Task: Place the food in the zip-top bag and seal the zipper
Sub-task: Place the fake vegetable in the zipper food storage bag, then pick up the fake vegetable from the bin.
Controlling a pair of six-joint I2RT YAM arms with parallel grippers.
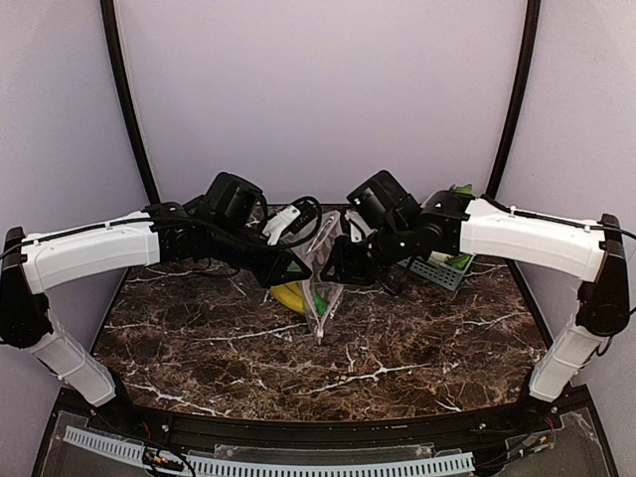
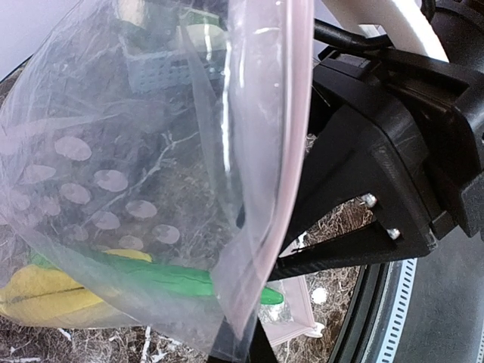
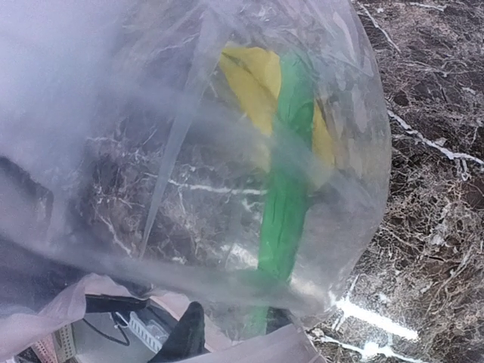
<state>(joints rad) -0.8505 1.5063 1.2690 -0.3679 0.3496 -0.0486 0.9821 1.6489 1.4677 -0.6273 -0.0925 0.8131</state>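
The zip-top bag (image 1: 324, 283) hangs above the marble table between my two grippers, its bottom corner reaching down to the tabletop. Inside it lie a yellow banana bunch (image 2: 45, 299) and a long green vegetable (image 2: 174, 280); both also show in the right wrist view, banana bunch (image 3: 257, 76) and green vegetable (image 3: 287, 204). The pink zipper (image 2: 291, 151) runs along the mouth edge. My left gripper (image 2: 246, 344) is shut on that strip. My right gripper (image 3: 231, 333) stands at the bag's mouth, its fingers (image 3: 185, 340) parted with loose film between them.
A blue-grey slatted basket (image 1: 442, 268) stands at the back right with green food (image 1: 462, 191) above its rim. The right gripper's black body (image 2: 393, 151) sits close beside the left one. Curved purple walls enclose the table's back and sides.
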